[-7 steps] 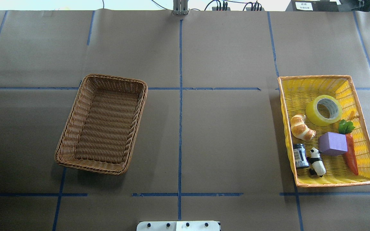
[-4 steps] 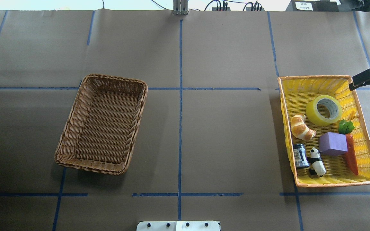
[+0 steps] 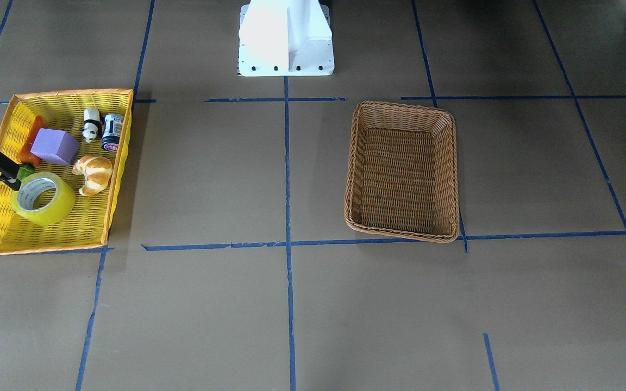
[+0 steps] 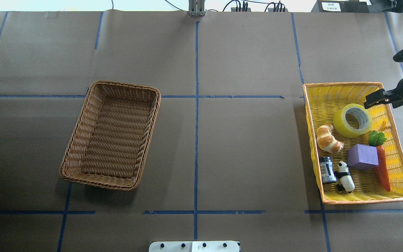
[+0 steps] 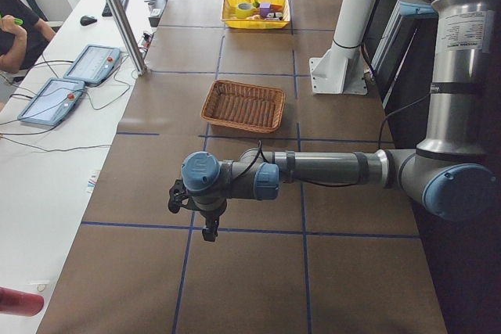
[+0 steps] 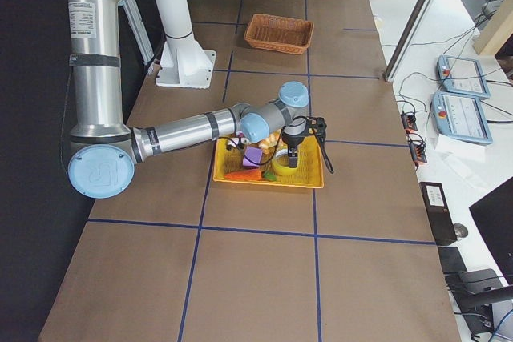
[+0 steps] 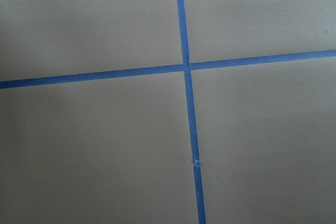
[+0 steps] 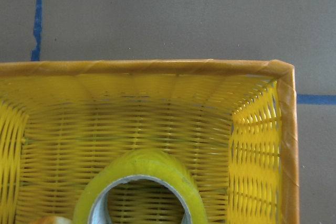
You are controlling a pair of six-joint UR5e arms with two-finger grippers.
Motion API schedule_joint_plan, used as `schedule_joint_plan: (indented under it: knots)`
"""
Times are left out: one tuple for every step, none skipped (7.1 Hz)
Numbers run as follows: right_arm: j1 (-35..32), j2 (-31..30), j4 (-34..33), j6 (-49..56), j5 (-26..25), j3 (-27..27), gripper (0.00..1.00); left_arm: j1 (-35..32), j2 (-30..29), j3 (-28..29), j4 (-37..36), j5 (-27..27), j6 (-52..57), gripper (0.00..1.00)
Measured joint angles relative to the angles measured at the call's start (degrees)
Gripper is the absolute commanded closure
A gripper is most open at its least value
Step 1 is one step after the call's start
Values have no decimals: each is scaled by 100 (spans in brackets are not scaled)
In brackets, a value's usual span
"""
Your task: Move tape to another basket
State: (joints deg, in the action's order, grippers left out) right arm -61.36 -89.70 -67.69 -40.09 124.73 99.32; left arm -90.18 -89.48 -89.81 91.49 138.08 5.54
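The tape (image 4: 352, 120), a yellow-green roll with a white core, lies flat in the far half of the yellow tray (image 4: 341, 84), next to a croissant. It also shows in the front view (image 3: 42, 198) and fills the bottom of the right wrist view (image 8: 142, 182). My right gripper (image 4: 371, 100) hovers above the tray's far right corner, just beyond the tape and apart from it; its jaws look open and empty. The brown wicker basket (image 4: 79, 140) stands empty on the left half. My left gripper (image 5: 205, 228) hangs over bare table far from both; I cannot tell if it is open.
The tray also holds a croissant (image 4: 328, 139), a purple block (image 4: 362, 156), a carrot (image 4: 382, 168), a panda figure (image 4: 345, 176) and a small dark jar (image 4: 326, 169). Blue tape lines cross the brown paper table (image 4: 243, 147). The robot base (image 3: 286, 38) stands at the near edge.
My right gripper has come in from the right edge and moved left over the tray's far right corner, close to the tape. Tape, tray and basket have not moved.
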Motion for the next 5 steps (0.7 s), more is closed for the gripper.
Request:
schedule_joint_plan:
  knots:
    - [179,9,437,-215,-140,-278,0,0,0,0,0,0,0,0]
    - [293,14,706,-326,-217,-477,0,-1,0,-1,0,0,0,0]
    - [337,9,815,-368,-239,-571,0,-5,0,-1,0,2,0,0]
    - [354,-3,853,-385,-232,-606,0,-5,3,-1,0,6,0,0]
    - [372,-8,865,-391,-220,-619,0,-5,6,-1,0,8,0,0]
